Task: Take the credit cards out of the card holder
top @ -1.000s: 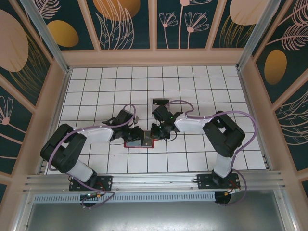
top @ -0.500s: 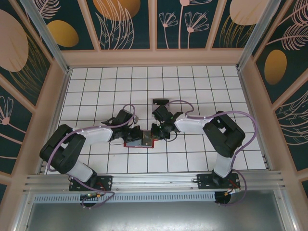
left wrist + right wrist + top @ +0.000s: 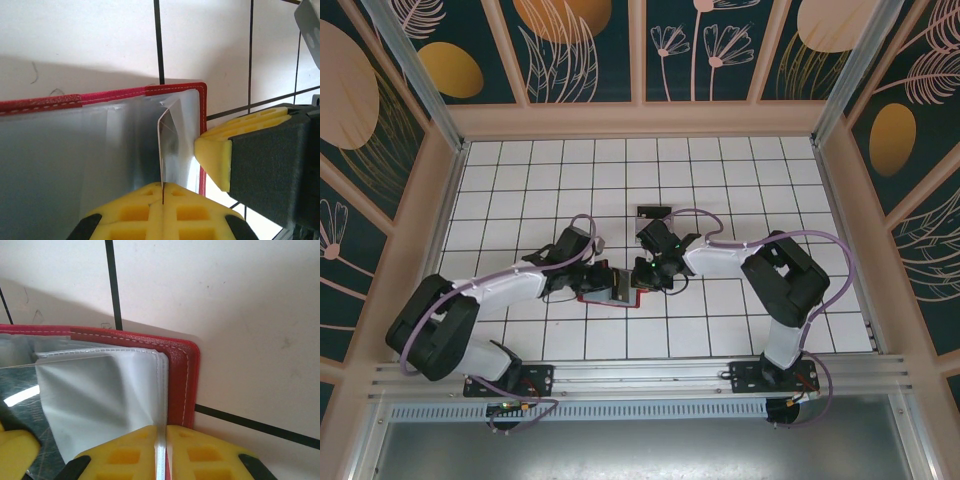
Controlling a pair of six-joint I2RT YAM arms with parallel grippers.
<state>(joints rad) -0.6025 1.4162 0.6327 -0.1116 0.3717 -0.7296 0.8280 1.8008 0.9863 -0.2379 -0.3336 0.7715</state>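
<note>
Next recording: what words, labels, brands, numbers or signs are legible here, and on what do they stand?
No text can be read in any view.
On the red folding card holder with its stitched edge: no lettering.
On the clear plastic sleeve: blank.
On the thin pale card standing in the holder: faint dark marks, too blurred to read.
On the wall panels: plant patterns, no words.

A flat red folding card holder (image 3: 610, 300) lies on the white tiled table (image 3: 720, 170), midway along the near edge. A thin card (image 3: 162, 150) stands inside its right end.
</note>
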